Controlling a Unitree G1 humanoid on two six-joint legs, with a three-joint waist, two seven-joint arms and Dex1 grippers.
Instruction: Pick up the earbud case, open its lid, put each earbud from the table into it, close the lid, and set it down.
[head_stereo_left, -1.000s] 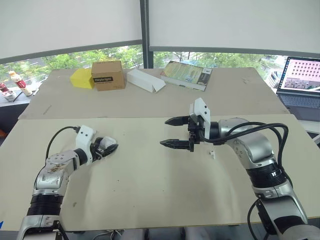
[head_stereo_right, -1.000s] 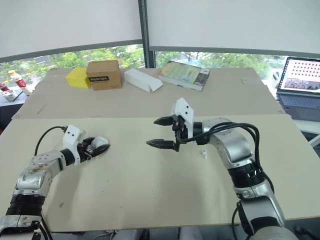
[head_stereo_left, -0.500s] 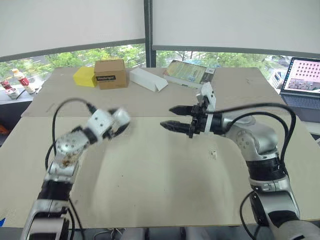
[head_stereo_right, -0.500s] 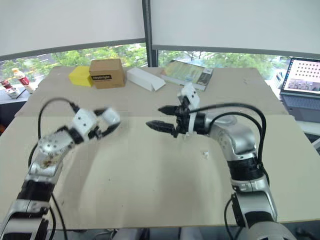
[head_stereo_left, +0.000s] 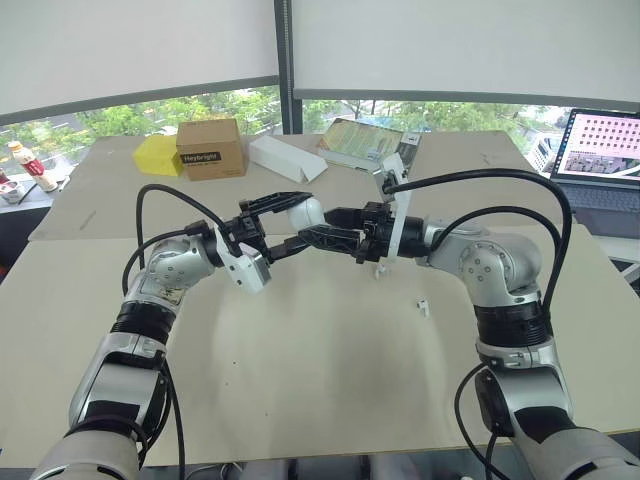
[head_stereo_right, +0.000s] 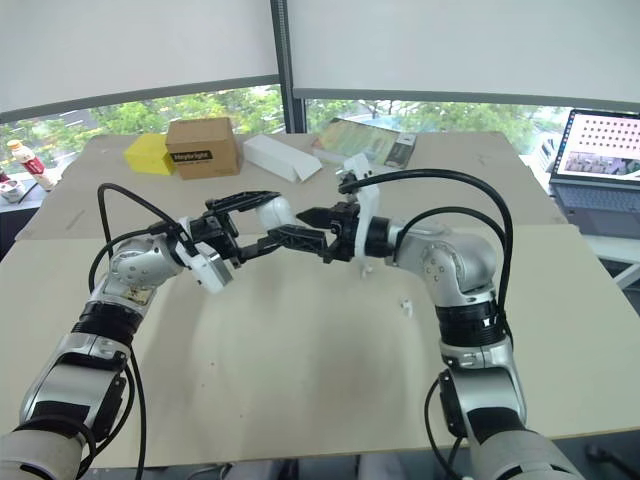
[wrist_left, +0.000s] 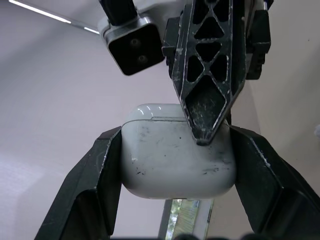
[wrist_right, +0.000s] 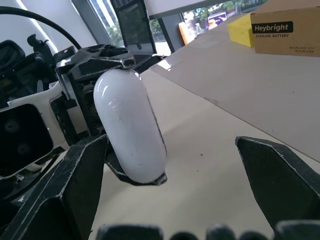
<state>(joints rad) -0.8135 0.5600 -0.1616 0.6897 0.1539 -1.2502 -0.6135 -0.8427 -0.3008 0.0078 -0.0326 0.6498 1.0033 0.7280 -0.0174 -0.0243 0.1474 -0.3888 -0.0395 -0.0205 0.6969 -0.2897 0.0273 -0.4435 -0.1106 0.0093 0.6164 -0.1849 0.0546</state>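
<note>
Now pinching earbud case (wrist_left: 170, 167) with left gripper (wrist_left: 176, 145) mid-frame, clear of table (head_stereo_left: 300, 360); touching lid edge with one fingertip (wrist_left: 202, 117) of spread right gripper (wrist_right: 175, 165).

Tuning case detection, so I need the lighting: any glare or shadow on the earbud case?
Left eye view: daylight from the windows behind, table evenly lit. Left wrist view: earbud case evenly lit, scuffs visible. Right wrist view: a bright highlight along its rounded edge.

Beige table (head_stereo_left: 300, 380), white earbud (head_stereo_left: 423, 307) on it, cardboard box (head_stereo_left: 210, 150) and book (head_stereo_left: 362, 145) farther back
</note>
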